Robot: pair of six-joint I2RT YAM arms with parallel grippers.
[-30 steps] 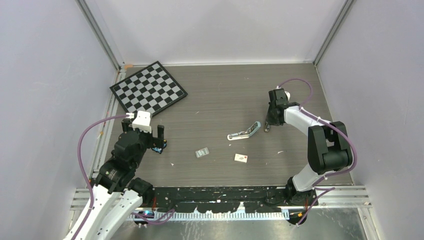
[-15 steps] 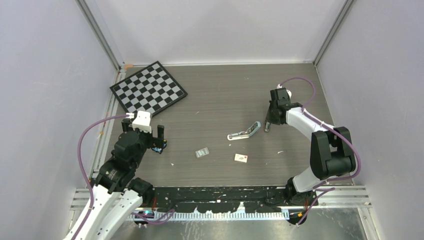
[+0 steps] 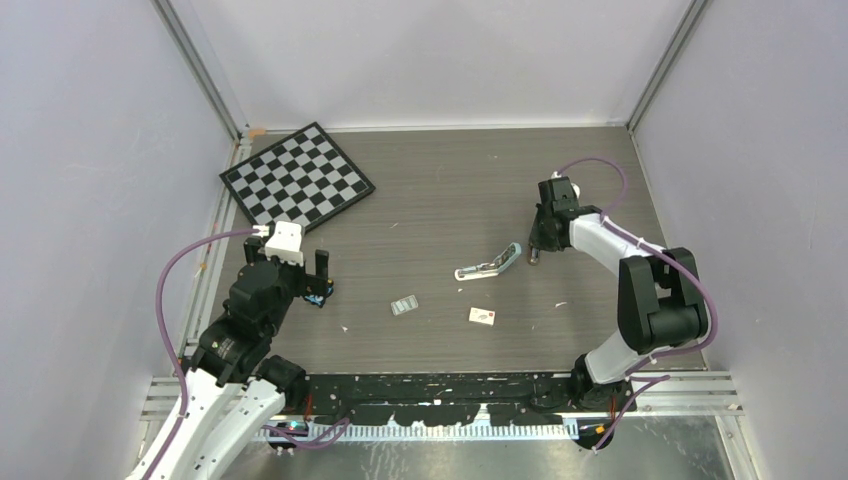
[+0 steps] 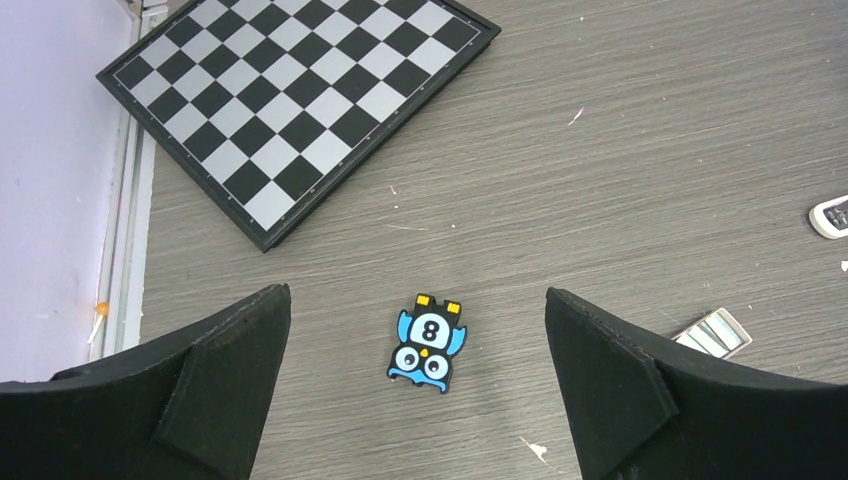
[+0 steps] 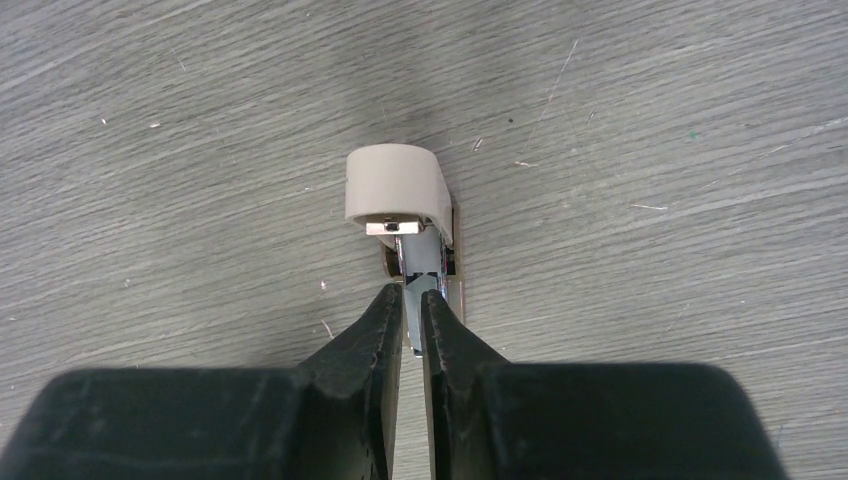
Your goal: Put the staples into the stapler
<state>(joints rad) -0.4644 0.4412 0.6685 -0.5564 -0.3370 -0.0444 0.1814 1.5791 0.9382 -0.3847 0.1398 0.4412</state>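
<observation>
The stapler [image 3: 489, 264] lies opened at mid-table, its teal top angled up to the right and its silver channel to the left. My right gripper [image 3: 534, 256] sits at its right end. In the right wrist view the right gripper [image 5: 412, 293] is shut on a thin silver metal piece of a separate object, whose pale rounded end shows just beyond the fingertips. The staples [image 3: 404, 306] lie flat left of the stapler and show in the left wrist view as staples [image 4: 714, 334] at the right edge. My left gripper [image 4: 417, 295] is open above the table, holding nothing.
A black-and-blue owl gadget [image 4: 428, 343] lies between the left fingers, on the table. A checkerboard [image 3: 298, 176] sits at the back left. A small white box with a red mark [image 3: 483, 316] lies in front of the stapler. Walls enclose three sides.
The right arm's elbow swung a little right and back again while its gripper stayed at the stapler's end. The left arm, the stapler and the staples have not moved.
</observation>
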